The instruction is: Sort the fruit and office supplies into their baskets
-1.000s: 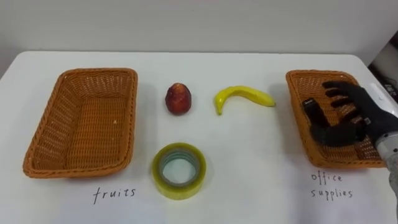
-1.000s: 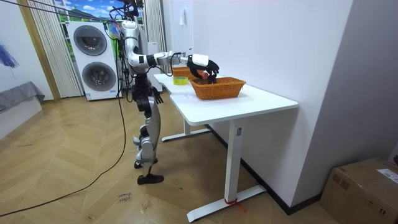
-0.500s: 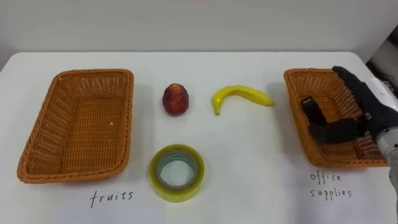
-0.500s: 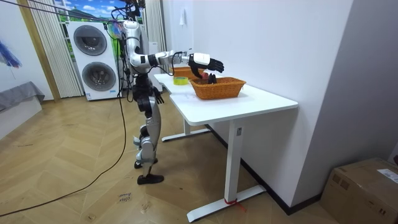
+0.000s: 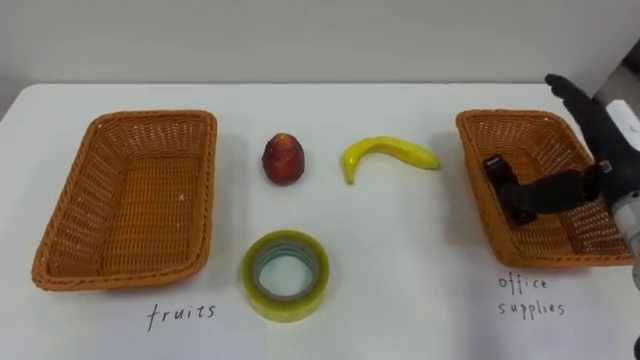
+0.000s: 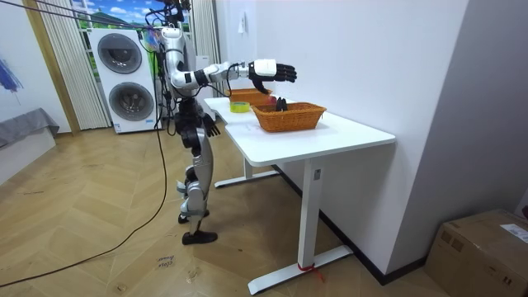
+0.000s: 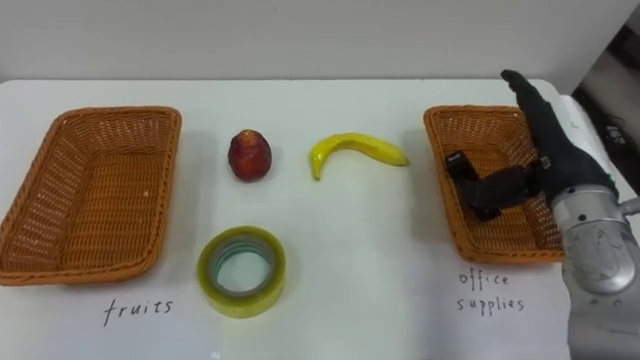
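We see the right hand [image 7: 548, 135] spread, fingers straight, raised over the right basket [image 7: 440, 180]. A dark object [image 7: 462, 170] lies in that basket beneath it. Left of the hand on the bench [image 7: 350, 240] lie the banana [image 7: 355, 150], red fruit [image 7: 249, 155] and tape roll [image 7: 241, 271]. Farthest off is the left basket [image 7: 90, 190].

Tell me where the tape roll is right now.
In the left eye view the tape roll lies flat on the white table, just right of the left basket and in front of the red fruit.
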Robot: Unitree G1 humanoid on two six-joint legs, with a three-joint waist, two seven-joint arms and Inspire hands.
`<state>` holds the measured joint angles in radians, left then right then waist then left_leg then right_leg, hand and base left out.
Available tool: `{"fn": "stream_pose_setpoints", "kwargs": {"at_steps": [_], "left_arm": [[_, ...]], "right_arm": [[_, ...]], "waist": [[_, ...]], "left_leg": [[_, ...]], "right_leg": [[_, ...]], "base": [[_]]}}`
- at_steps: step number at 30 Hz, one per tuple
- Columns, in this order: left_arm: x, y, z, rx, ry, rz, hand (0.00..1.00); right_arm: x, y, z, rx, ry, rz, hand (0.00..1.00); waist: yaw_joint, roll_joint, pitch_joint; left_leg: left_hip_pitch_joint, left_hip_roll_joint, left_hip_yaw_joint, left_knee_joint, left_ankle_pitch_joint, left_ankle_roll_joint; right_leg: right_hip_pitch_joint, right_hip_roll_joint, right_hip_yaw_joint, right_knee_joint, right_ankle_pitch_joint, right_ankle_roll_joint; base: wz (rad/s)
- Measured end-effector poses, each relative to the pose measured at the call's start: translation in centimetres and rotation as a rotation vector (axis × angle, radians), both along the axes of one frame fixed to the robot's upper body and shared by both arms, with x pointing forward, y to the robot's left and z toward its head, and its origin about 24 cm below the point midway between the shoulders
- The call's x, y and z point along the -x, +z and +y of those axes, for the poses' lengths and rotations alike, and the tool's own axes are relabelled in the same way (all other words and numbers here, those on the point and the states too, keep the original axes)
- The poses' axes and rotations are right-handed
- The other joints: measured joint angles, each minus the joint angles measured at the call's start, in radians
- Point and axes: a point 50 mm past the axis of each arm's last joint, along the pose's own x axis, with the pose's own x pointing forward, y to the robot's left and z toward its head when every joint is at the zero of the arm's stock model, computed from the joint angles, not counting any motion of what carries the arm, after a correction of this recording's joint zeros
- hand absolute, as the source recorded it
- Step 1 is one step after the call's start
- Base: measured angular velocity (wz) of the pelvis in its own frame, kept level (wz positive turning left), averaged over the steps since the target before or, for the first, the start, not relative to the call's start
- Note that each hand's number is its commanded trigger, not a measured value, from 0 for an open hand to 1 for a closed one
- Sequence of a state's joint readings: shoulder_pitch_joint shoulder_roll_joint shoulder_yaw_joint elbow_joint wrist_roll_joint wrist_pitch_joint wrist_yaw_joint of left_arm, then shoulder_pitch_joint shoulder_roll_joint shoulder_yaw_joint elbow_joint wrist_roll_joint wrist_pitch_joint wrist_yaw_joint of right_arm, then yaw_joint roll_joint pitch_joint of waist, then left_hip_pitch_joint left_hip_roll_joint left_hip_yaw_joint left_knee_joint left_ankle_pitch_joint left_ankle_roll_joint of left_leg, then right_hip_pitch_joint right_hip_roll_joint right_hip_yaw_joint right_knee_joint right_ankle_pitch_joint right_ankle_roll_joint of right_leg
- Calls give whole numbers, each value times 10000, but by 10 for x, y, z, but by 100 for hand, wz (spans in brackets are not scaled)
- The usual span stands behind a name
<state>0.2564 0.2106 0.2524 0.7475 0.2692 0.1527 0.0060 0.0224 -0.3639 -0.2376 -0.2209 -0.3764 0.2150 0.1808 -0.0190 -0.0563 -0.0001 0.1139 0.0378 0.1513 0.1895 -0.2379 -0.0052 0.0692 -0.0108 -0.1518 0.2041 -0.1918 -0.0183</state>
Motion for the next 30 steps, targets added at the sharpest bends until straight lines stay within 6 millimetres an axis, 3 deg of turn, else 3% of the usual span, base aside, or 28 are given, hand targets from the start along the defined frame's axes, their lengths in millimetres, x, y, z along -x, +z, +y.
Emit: {"fn": "stream_pose_setpoints", "kwargs": {"at_steps": [9, 16, 25, 30], "left_arm": [[5, -2, -1, 206, 18, 233, 0], [0, -2, -3, 272, 20, 105, 0], [-7, -1, -4, 251, -39, -35, 0], [-13, -1, -9, 292, -348, -67, 0]], "right_arm": [[-6, 23, 6, -443, -45, -1467, 0], [-8, 47, 15, -706, 191, -2731, 0], [-12, 45, 35, -959, 1172, -2542, 0], [-15, 37, 50, -1466, 1974, -2118, 0]], "waist": [[42, 7, 1], [298, 22, -13], [298, 168, -61], [542, 130, -44]], "left_leg": [[-16, -8, 2, -5, 1, 1], [-5, -2, -33, -6, 2, 2], [-201, -3, -251, 22, 13, 0], [-161, -9, -294, 10, 43, -1]], "right_leg": [[43, 6, -25, 3, -2, 1], [9, 55, -12, 8, -2, 2], [9, -11, -364, 6, -3, -1], [38, -32, -443, 5, -2, 0]], "base": [[0], [0], [9], [3]]}}
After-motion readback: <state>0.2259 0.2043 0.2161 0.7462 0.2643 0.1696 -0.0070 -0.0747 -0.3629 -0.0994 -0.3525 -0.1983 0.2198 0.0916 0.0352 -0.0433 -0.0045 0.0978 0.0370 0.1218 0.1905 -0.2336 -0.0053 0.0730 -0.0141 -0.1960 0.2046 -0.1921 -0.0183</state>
